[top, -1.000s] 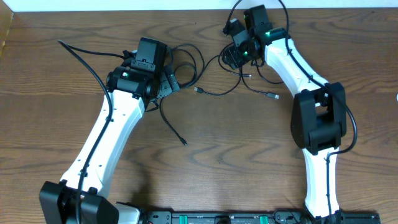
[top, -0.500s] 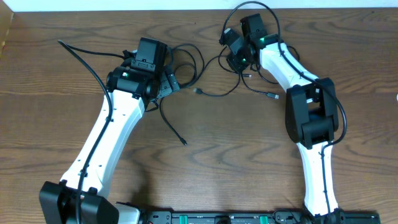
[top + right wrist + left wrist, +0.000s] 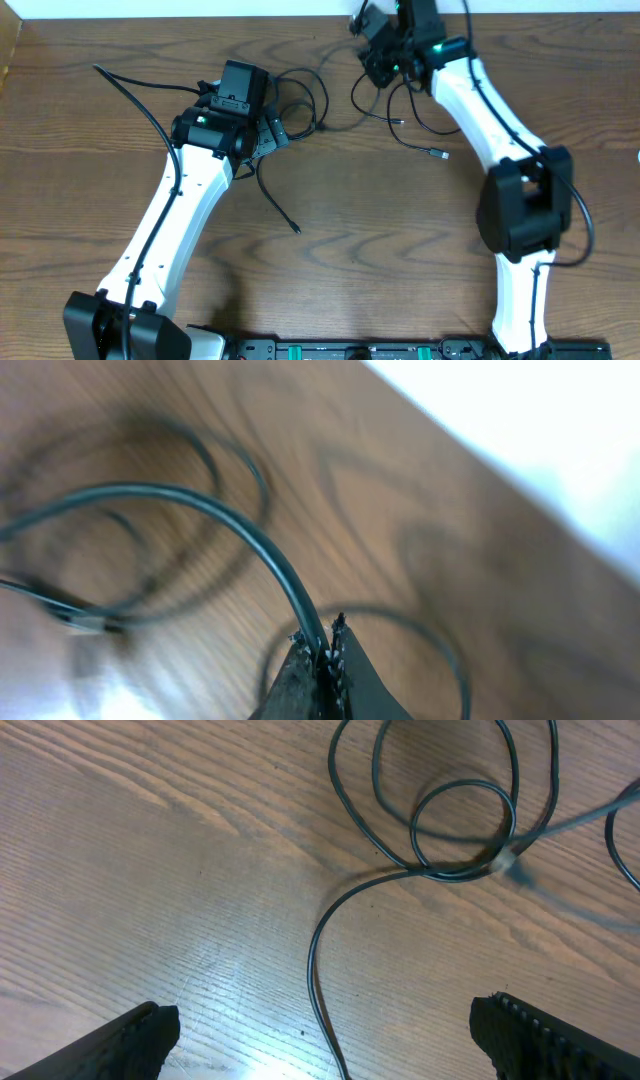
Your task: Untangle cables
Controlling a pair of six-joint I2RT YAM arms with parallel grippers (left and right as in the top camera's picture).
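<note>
Listing the contents of one wooden table (image 3: 340,250), two arms at work.

- Cables (image 3: 303,93): thin black cords lying in loose, overlapping loops on the far half of the table, spread between the heads of the two arms. One strand runs toward the near side and ends in a plug (image 3: 297,229). A second plug end (image 3: 438,154) lies on bare wood below the right-hand loops.
- Left gripper (image 3: 325,1010): fingers spread to their widest, one at each lower corner of the wrist view, nothing between them but wood and one strand passing through. Just beyond it are several stacked loops, with a small pale connector (image 3: 505,863) where they cross.
- Right gripper (image 3: 325,645): at the far edge of the table, beside the white strip. Its fingers are pressed together on a black cable (image 3: 240,525), pinching it at the tips. From the pinch the cord arcs up and away to the left. The wood and loops below it are blurred.
- Loops below the right gripper: apart from the left-hand tangle; whether a strand joins the two groups cannot be told.
</note>
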